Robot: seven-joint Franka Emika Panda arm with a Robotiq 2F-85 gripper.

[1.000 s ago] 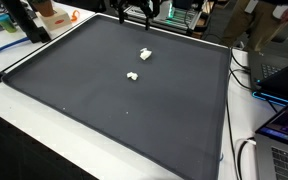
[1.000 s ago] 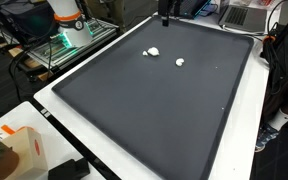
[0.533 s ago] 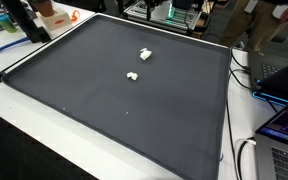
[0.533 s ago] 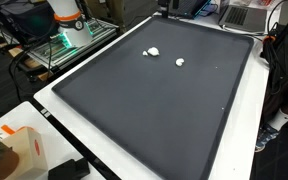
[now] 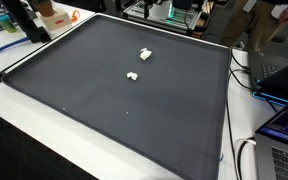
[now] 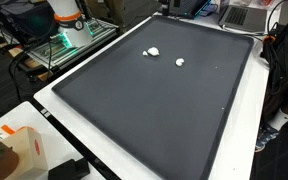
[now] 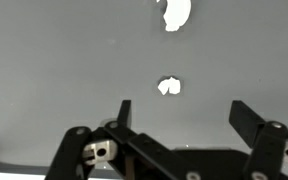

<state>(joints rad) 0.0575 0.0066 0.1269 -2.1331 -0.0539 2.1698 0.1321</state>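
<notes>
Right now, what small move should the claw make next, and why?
Probably keep rising, away from the nearer white piece. The gripper hangs open and empty above the dark mat, that piece lies just ahead, roughly centred between its fingers, and the other white piece is farther off.

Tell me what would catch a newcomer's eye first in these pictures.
The large dark mat covering most of the white table stands out in both exterior views. Toward its far edge lie a small white piece and another white piece, apart from each other. In the wrist view the open gripper hangs above the mat, both pieces ahead of its fingers, touching neither.
</notes>
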